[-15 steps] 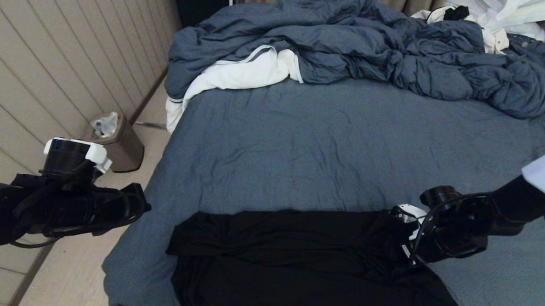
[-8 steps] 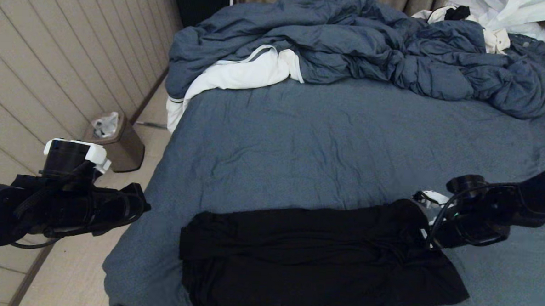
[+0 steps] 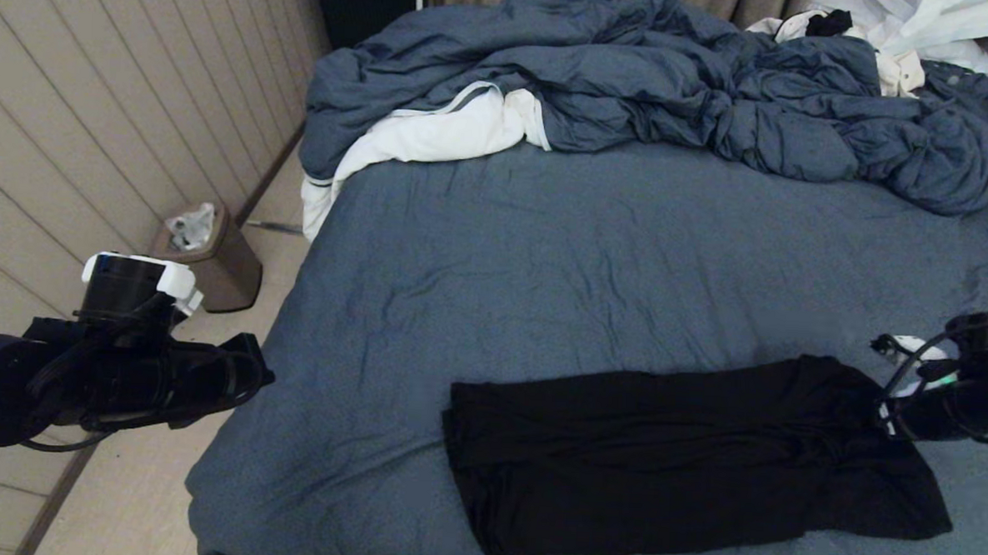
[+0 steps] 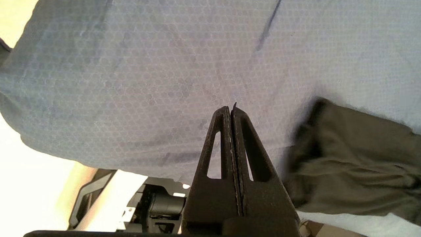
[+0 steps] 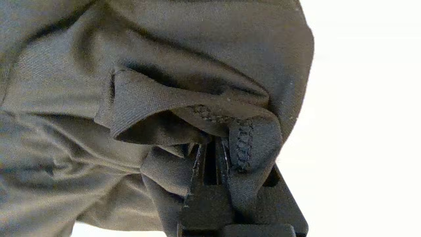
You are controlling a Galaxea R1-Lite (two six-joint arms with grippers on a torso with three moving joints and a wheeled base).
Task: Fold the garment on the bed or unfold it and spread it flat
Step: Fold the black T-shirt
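1. My right gripper [image 5: 213, 154] has its jaws clamped on a hemmed edge of the garment [image 3: 686, 453]; the cloth bunches over and around them.
2. From the right jaws, the garment trails away toward my left as a folded black strip lying on the bed [image 3: 544, 271].
3. My left gripper [image 4: 232, 112] is parked off the bed's edge, jaws pressed together and empty, garment well off to their side.
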